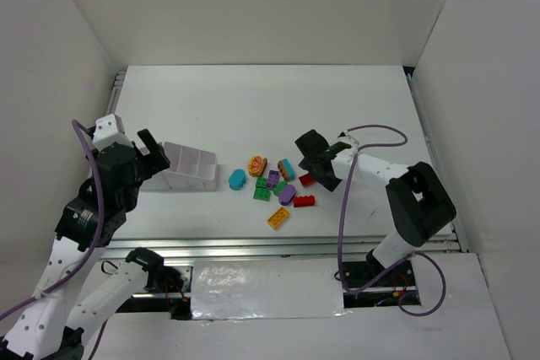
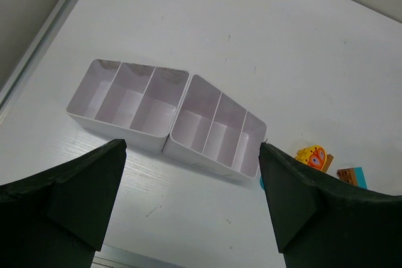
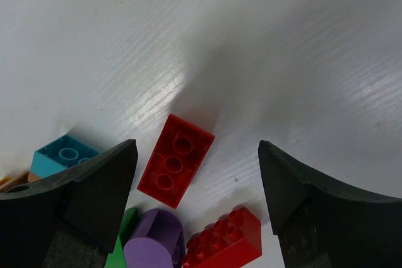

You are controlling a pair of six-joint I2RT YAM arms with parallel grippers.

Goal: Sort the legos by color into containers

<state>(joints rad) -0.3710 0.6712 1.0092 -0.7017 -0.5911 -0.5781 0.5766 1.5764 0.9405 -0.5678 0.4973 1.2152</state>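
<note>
Right wrist view puts a red brick (image 3: 176, 161) in the gap of your right gripper (image 3: 196, 150). It lies flat on the table (image 3: 282, 42), studs down, and the jaws stand wide apart with nothing in them. The step in hand looks like the pick of that brick, with the sort barely begun: the legos (image 1: 272, 179) lie clustered at the centre of the top view, and the containers (image 2: 125, 128), two white three-compartment trays meeting at a corner, show no bricks inside. Next you'd need to come straight down and close across the brick's narrow sides. It sits skewed to the fingers, so turn the wrist first, and mind the second red brick (image 3: 223, 243) and purple piece (image 3: 154, 246) just below it. The right arm reaches in from the lower right, elbow high, wrist tipped down at the pile's right edge. Your left gripper (image 1: 153, 158), wide open and empty too, hangs by the trays' left end, its arm folded at lower left.
</note>
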